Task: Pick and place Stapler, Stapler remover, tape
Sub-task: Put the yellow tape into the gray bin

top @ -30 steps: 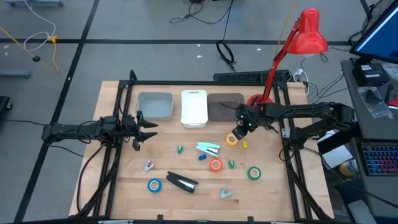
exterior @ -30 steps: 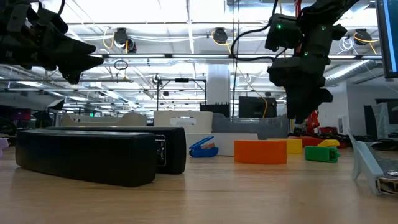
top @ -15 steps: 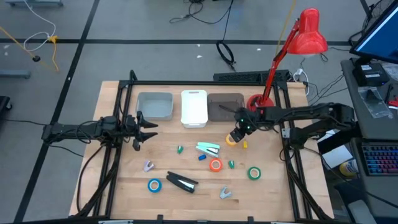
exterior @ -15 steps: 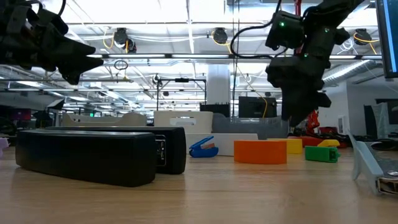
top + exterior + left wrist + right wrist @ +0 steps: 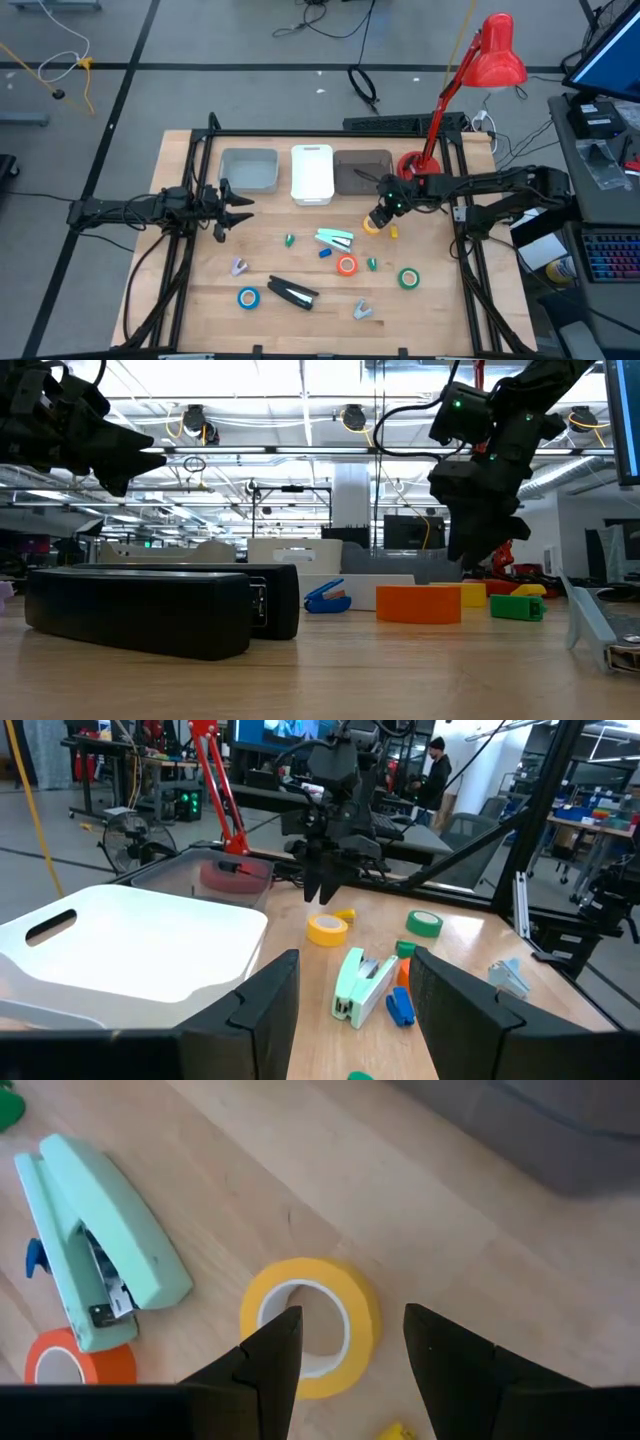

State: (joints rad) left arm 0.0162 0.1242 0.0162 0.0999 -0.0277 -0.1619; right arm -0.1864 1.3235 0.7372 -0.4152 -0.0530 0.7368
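I hold right end effector [image 5: 345,1350] open above yellow tape roll [image 5: 311,1324] on worktop [image 5: 420,1230] beside mint stapler [image 5: 105,1240] | light, rigid ring; pinch its wall | left end effector [image 5: 350,1000] open, parked.

Bright even overhead light, soft shadows, blurred low-view foreground

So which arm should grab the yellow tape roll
Right. The right pincer hovers open directly over the yellow tape roll, while the left pincer waits open near the table's left edge.
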